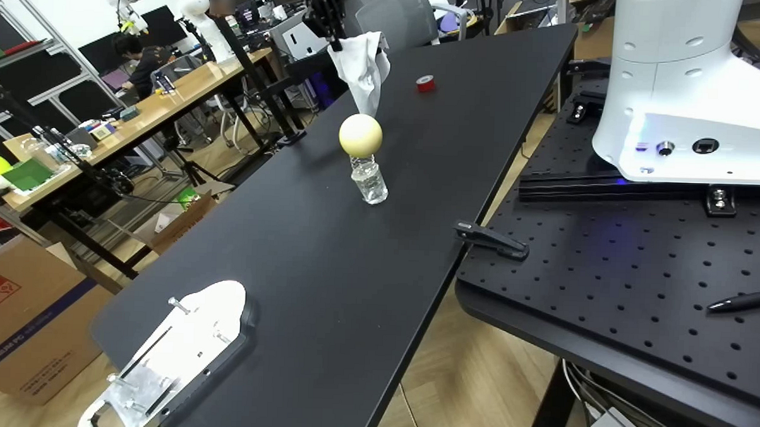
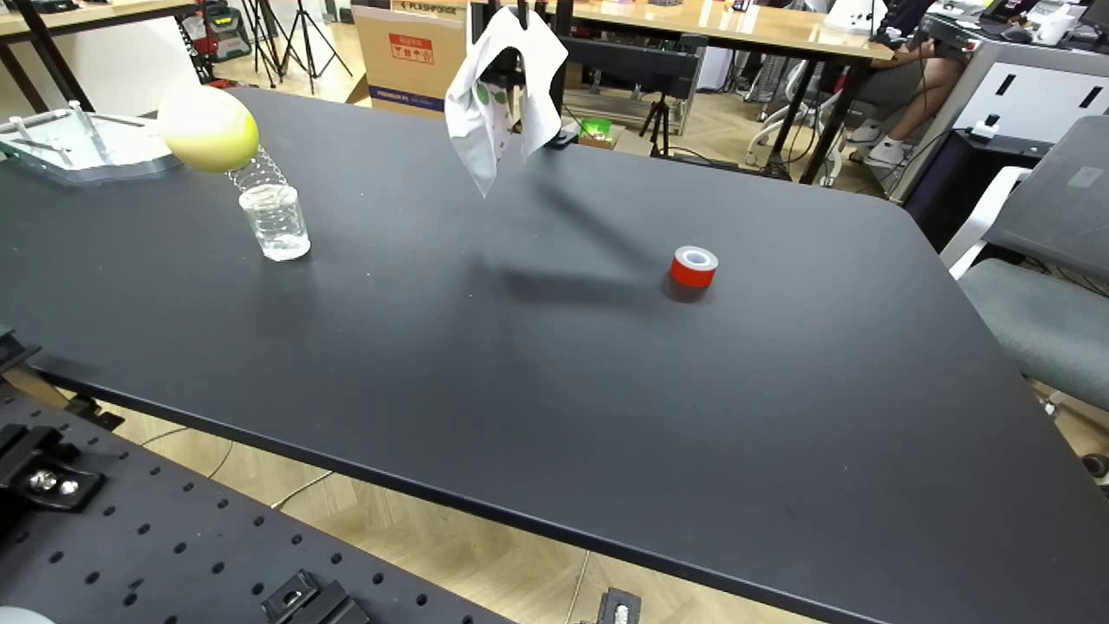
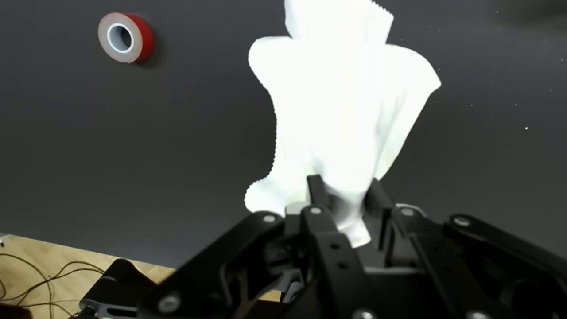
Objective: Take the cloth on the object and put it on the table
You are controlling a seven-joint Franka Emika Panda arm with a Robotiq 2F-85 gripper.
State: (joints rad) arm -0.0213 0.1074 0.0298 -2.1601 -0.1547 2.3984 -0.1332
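Note:
The white cloth hangs in the air above the black table (image 2: 520, 364) in both exterior views (image 1: 360, 64) (image 2: 468, 113); in the wrist view the cloth (image 3: 332, 97) spreads out beyond the fingers. My gripper (image 3: 347, 188) has its fingers a little apart, with a bunched fold of cloth between them. Cloth partly hides the fingers in the exterior views. The uncovered object is a pale yellow ball (image 1: 360, 136) (image 2: 208, 128) on a clear ribbed neck above a clear cup (image 1: 371, 183) (image 2: 279, 227). The cloth hangs apart from the ball.
A red tape roll (image 1: 425, 83) (image 2: 693, 267) (image 3: 126, 37) lies on the table near the cloth. A white plate-like device with posts (image 1: 179, 339) (image 2: 82, 139) is at the far end. A black clamp (image 1: 491, 239) sits at the table edge, and a grey chair (image 2: 1048, 251) stands beside the table.

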